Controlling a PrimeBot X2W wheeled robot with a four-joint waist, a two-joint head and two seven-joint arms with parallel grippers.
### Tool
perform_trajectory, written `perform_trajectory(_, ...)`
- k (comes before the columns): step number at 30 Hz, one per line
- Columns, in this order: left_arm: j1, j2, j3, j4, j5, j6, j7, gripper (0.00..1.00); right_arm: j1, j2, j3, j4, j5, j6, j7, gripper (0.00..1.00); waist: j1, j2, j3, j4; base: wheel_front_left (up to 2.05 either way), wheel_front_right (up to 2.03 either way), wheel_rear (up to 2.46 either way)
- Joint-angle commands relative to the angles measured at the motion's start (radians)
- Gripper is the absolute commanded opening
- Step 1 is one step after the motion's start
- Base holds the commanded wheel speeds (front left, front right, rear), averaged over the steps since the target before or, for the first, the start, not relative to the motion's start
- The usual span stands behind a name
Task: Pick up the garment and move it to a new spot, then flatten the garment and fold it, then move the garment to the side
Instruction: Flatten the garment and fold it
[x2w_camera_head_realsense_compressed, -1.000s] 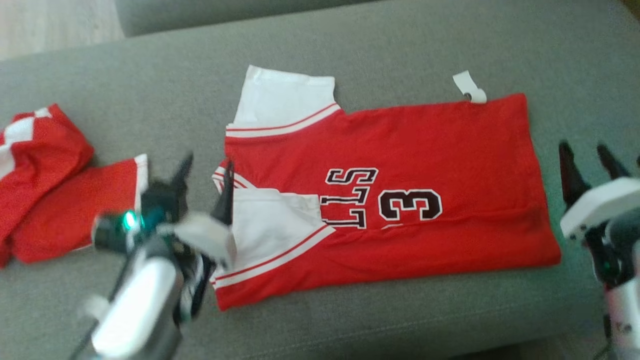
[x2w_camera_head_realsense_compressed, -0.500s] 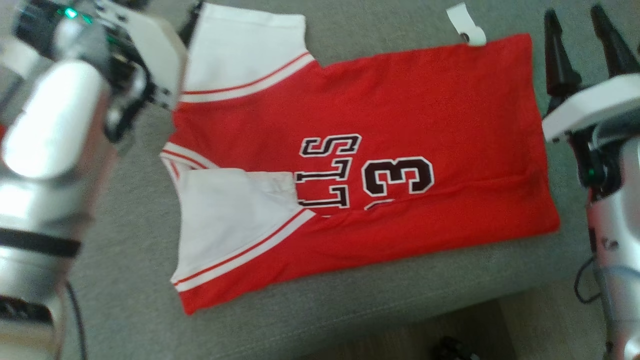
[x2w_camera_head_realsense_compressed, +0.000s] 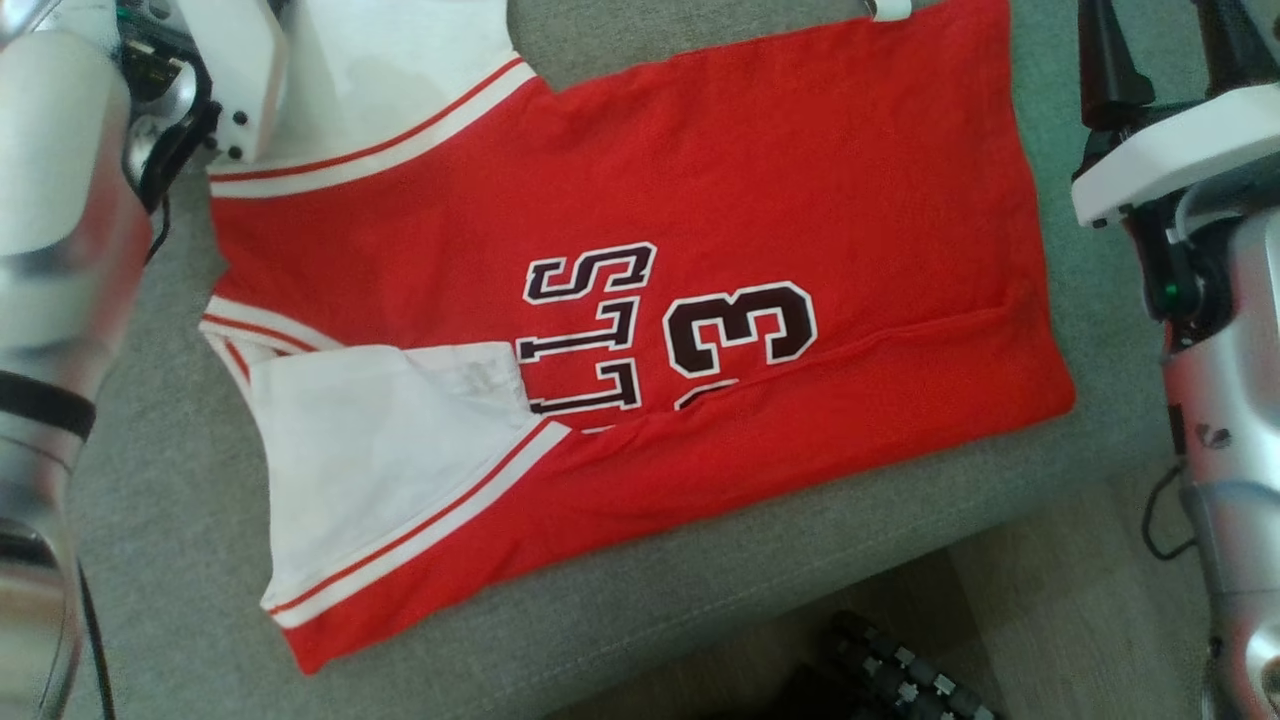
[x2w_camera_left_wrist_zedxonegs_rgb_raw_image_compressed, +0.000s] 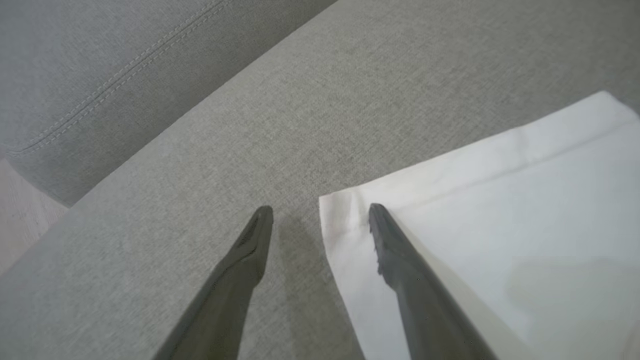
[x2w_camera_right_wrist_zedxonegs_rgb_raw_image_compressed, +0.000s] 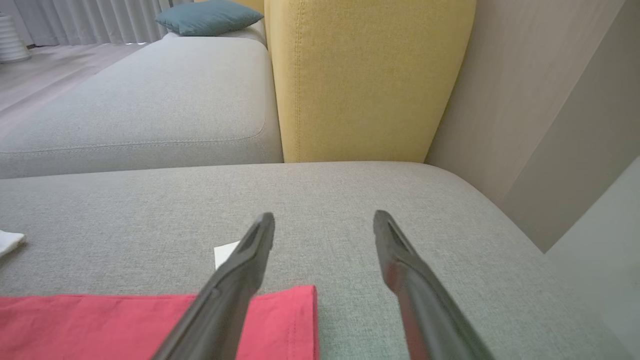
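straddling sleeve corner (x2w_camera_left_wrist_zedxonegs_rgb_raw_image_compressed: 345, 212), left hand (x2w_camera_left_wrist_zedxonegs_rgb_raw_image_compressed: 320, 209) spread

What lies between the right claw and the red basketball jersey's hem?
Bare grey fabric sofa cushion: the head view shows a strip of it separating the open right claw from the hem of the red basketball jersey.

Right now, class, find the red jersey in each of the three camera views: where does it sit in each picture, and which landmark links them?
Head view: the red jersey lies spread across the middle, from the top edge down to the lower left.
Left wrist view: its white sleeve covers the lower right.
Right wrist view: its red hem corner lies along the bottom left.
Shared landmark: the grey sofa cushion beneath it.
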Motion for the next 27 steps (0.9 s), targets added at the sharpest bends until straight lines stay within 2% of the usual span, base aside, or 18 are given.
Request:
perform_trajectory(1,-0.056,0.038,0.015,-0.018,-0.009,-0.005,-0.003,1.00,-0.017,-0.005,0.012,-0.026,0.007,0.007,-0.013,1.00,-0.0001,0.0000,0.002,-0.003,0.00,0.00,0.00)
perform_trajectory(7,-0.068,0.031,-0.060,0.022,-0.069,-0.006,0.011,1.00,-0.027,-0.009,0.015,-0.001,0.011,0.007,-0.024,1.00,-0.0001,0.0000,0.005,-0.007,0.00,0.00,0.00)
perform_trajectory(8,-0.067,0.028,-0.073,0.023,-0.087,-0.006,0.018,0.37,-0.029,-0.011,0.014,0.003,0.010,0.007,-0.024,1.00,-0.0001,0.0000,0.005,-0.005,0.00,0.00,0.00)
perform_trajectory(9,-0.067,0.025,-0.083,0.021,-0.106,-0.006,0.022,0.00,-0.032,-0.014,0.011,0.007,0.010,0.007,-0.024,1.00,-0.0001,0.0000,0.004,-0.002,0.00,0.00,0.00)
perform_trajectory(13,-0.072,0.013,-0.101,0.013,-0.165,-0.006,-0.011,0.00,-0.043,-0.027,-0.005,0.025,0.004,0.007,-0.022,1.00,-0.0001,0.0000,-0.008,0.026,0.00,0.00,0.00)
perform_trajectory(17,-0.073,-0.010,-0.084,0.007,-0.195,-0.006,-0.113,0.00,-0.058,-0.042,-0.014,0.042,0.010,0.007,-0.013,1.00,-0.0001,0.0000,-0.035,0.072,0.00,0.00,0.00)
perform_trajectory(20,-0.052,-0.051,-0.053,-0.001,-0.236,-0.003,-0.185,0.00,-0.065,-0.059,-0.023,0.060,0.032,0.007,0.006,1.00,-0.0001,0.0000,-0.060,0.122,0.00,0.00,0.00)
perform_trajectory(25,-0.020,-0.077,-0.045,-0.044,-0.251,-0.004,-0.281,0.00,-0.081,-0.130,-0.001,0.110,0.034,0.007,0.050,1.00,-0.0001,0.0000,-0.085,0.196,0.00,0.00,0.00)
perform_trajectory(27,0.004,-0.095,-0.038,-0.086,-0.272,-0.004,-0.310,0.00,-0.095,-0.159,-0.003,0.163,0.075,0.007,0.092,1.00,-0.0001,0.0000,-0.091,0.232,0.00,0.00,0.00)
